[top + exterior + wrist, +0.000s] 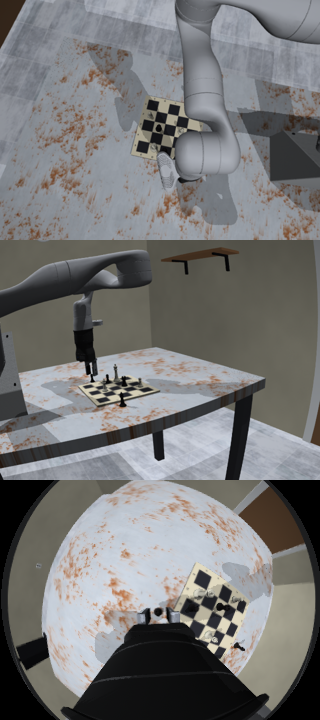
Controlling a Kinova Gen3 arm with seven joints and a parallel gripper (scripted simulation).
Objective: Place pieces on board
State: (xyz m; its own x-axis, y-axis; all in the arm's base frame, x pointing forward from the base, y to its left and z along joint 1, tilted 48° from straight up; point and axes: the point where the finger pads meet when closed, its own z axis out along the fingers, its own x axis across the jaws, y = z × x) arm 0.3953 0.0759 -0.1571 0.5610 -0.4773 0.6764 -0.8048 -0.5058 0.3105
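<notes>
Pawn (92, 378), the black one, stands beside the board's (102, 402) far corner, right under the half-open, empty gripper (91, 372). Off-centre descent could tip it. Bishop (122, 400) waits by the near edge.
</notes>
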